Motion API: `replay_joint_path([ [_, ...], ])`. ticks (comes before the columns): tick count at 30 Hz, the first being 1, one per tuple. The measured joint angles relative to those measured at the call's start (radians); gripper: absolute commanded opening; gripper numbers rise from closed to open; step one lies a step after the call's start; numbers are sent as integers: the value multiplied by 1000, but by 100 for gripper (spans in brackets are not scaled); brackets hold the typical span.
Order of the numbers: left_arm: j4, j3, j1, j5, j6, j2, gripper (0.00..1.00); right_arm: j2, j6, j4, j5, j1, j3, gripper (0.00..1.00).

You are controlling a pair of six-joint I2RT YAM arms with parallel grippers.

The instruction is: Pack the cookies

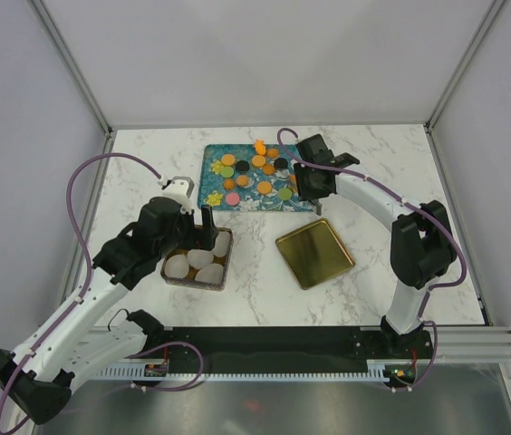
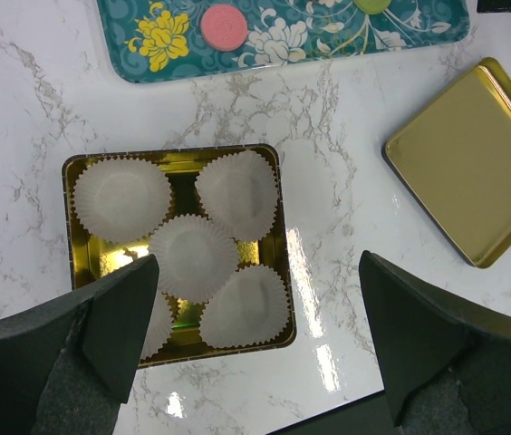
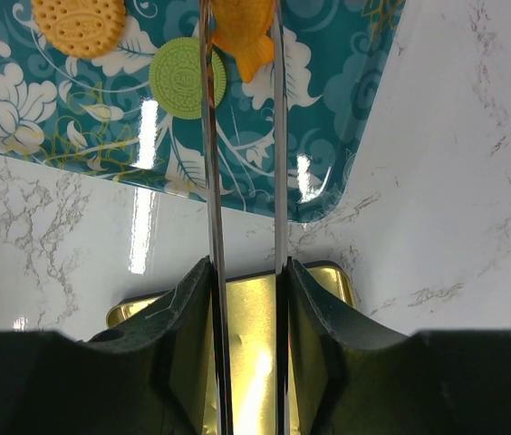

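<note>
Looking down from above, I see the cookies [image 1: 265,188] scattered over the teal floral tray [image 1: 215,156] at the far middle of the marble counter [image 1: 147,163]. Nearer the arms, a gold tin [image 1: 227,272] holds white paper cups [image 1: 197,263], and a flat gold lid [image 1: 314,254] lies apart to its right. The left gripper [image 1: 205,227] hangs over the tin's far edge. The right gripper [image 1: 315,194] sits at the tray's right end, just beyond the lid.

From the left wrist, the jaws are spread wide, one of the fingers [image 2: 120,317] at each lower corner, with the tin [image 2: 110,263] below and between them. Five paper cups [image 2: 237,192] crowd inside it. A pink cookie [image 2: 224,25] lies on the tray [image 2: 328,41] beyond, and the lid [image 2: 473,163] is off to the right.

From the right wrist, the jaws are pressed onto a pair of metal tongs [image 3: 212,163], whose two thin blades run forward side by side with a narrow gap. An orange fish-shaped cookie [image 3: 246,41] shows in that gap near the top. Whether the blades squeeze it or it lies on the tray [image 3: 328,109] beneath, I cannot tell. A green cookie [image 3: 188,77] lies partly behind the left blade, with a round orange cookie [image 3: 79,23] further left. The lid [image 3: 246,344] shows between the blades, low in the view.
</note>
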Motion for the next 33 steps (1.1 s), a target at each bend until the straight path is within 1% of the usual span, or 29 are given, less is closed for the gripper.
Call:
replay_joint_path([
  [6, 0, 0, 3, -1, 0, -9, 100, -5, 9, -3, 1, 0, 0, 21],
  [11, 0, 2, 10, -3, 0, -35, 100, -48, 18, -26, 3, 0, 4, 17],
  [21, -3, 50, 12, -31, 0, -61, 100, -139, 39, -41, 9, 28, 46, 13],
  [25, -19, 114, 12, -37, 0, -68, 100, -144, 49, -55, 10, 95, 72, 13],
  [28, -28, 170, 12, -52, 0, -84, 100, -144, 59, -70, 14, 168, 103, 13],
  [33, -48, 262, 12, -91, -1, -130, 100, -134, 78, -74, 29, 354, 183, 13],
])
